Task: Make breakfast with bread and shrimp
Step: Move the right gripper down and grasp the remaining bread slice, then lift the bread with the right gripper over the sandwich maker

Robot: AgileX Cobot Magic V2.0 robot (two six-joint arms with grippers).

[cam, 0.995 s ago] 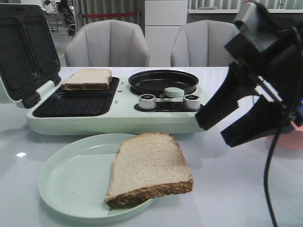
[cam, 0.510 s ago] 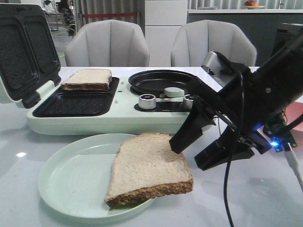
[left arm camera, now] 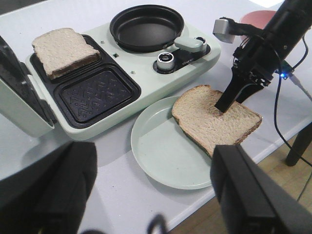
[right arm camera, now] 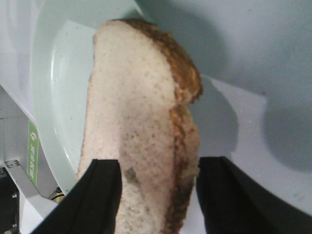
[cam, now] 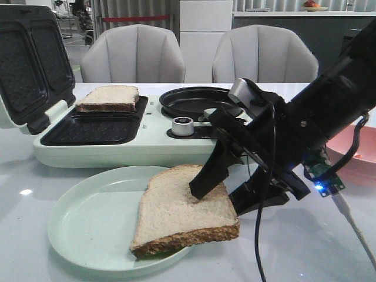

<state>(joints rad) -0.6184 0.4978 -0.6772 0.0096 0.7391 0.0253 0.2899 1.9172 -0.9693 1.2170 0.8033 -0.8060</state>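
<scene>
Standing by the table, the biggest thing I see is the mint sandwich maker, lid up, one slice of bread lying in its far tray, the near tray bare, and a black pan on its other half. In front sits a green plate with the second slice lying half over its rim.

The right gripper has its fingers spread around that slice's edge, one above the crumb, one by the crust, not yet closed. The left gripper hangs high over the near table edge, fingers wide apart, holding nothing.

A pink bowl sits behind the right arm; I can't see any shrimp in it from here.

I reckon the risk is in the squeeze: soft bread could tear or fold if pinched hard at one edge, or droop and slip out on the lift. The lower finger might also catch the plate rim and drag it.

A small green label shows on some grey-and-black equipment past the plate in the right wrist view; its writing is too small to read.
</scene>
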